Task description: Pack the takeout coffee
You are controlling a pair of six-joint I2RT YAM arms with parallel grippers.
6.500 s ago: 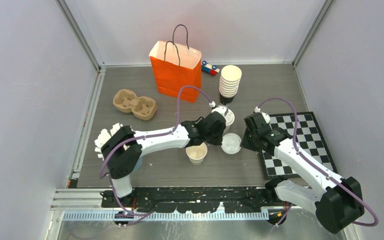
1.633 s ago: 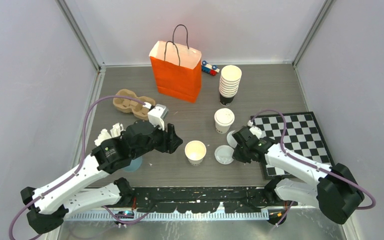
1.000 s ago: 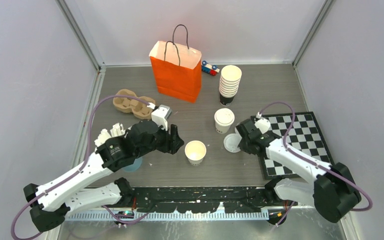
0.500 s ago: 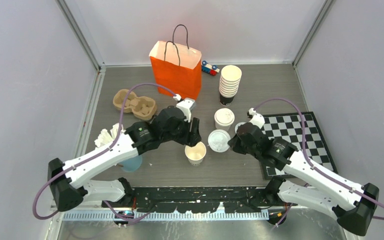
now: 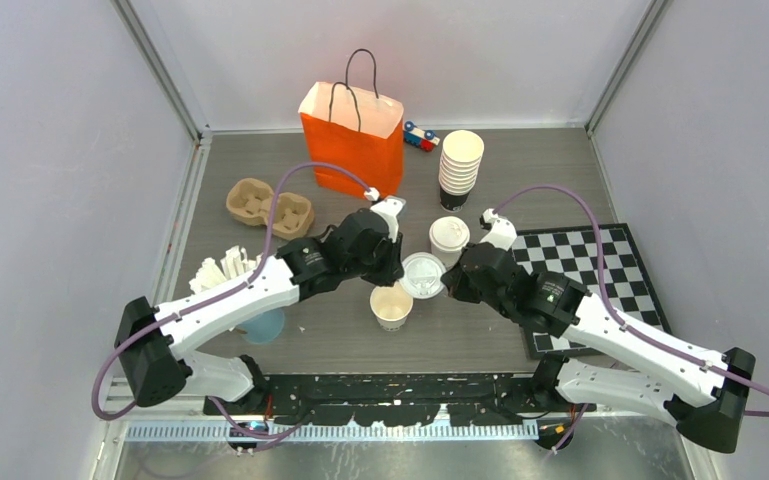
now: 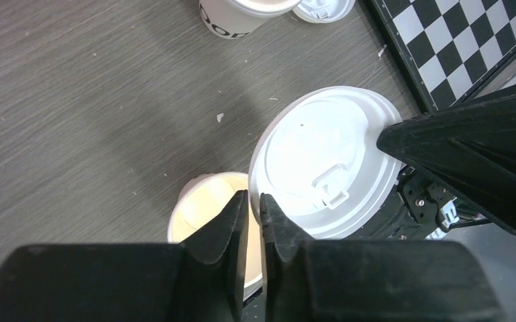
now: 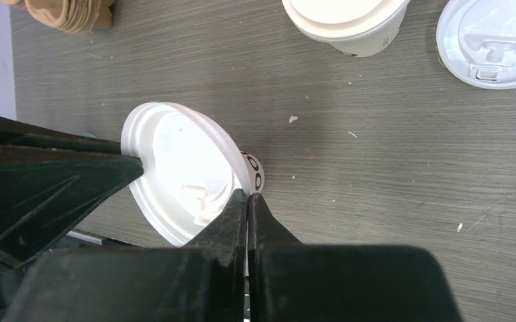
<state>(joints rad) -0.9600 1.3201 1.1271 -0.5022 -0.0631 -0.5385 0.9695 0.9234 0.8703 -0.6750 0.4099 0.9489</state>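
The lid (image 7: 174, 161) hides most of the open cup (image 6: 202, 200), the top edge cuts off the second cup (image 7: 343, 17), and the left arm (image 5: 250, 290) hides most of the blue cup (image 5: 265, 326).

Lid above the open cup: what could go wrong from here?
1. The left claw and the right claw each pinch only the thin rim of the lid; it could slip or flex.
2. The lid appears off-centre over the open cup, so pressing down may seat it crooked or tip the cup.
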